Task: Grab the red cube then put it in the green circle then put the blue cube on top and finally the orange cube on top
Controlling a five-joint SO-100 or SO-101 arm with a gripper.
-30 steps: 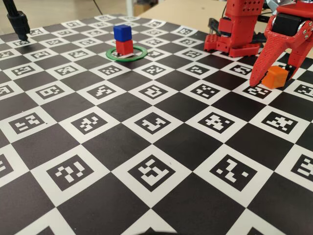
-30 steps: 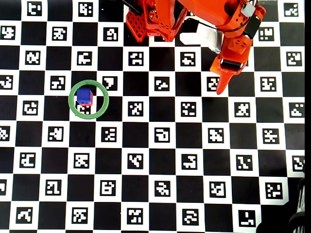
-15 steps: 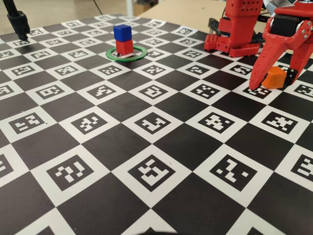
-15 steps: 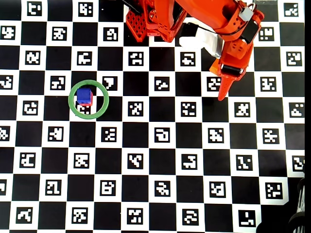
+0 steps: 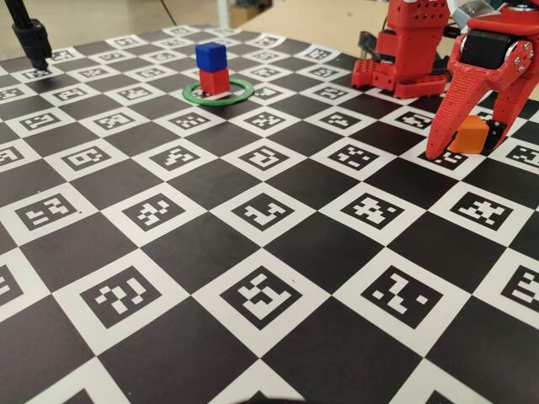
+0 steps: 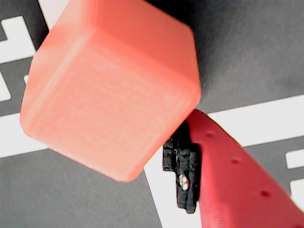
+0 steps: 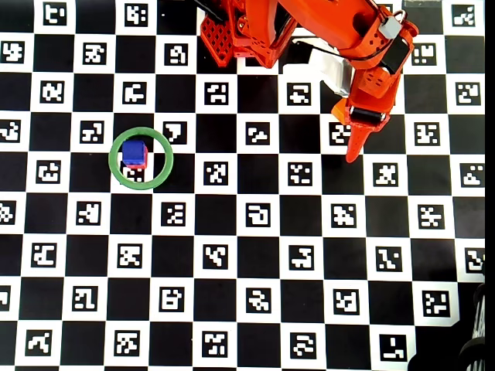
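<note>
The blue cube (image 5: 210, 55) sits on top of the red cube (image 5: 214, 81) inside the green circle (image 5: 240, 94) at the back left of the fixed view. In the overhead view the blue cube (image 7: 134, 151) covers most of the red cube, inside the green circle (image 7: 116, 170). The orange cube (image 5: 468, 135) rests on the mat at the right, between the fingers of my red gripper (image 5: 466, 143). The jaws stand open and straddle it. In the wrist view the orange cube (image 6: 109, 85) fills the upper left of the frame, one corner next to one finger (image 6: 228, 171); the other finger is out of view. In the overhead view my gripper (image 7: 353, 143) hides part of the orange cube.
The arm's red base (image 5: 402, 63) stands behind the gripper at the back right. A black post (image 5: 32, 38) stands at the back left corner. The checkerboard marker mat (image 5: 261, 219) covers the whole table.
</note>
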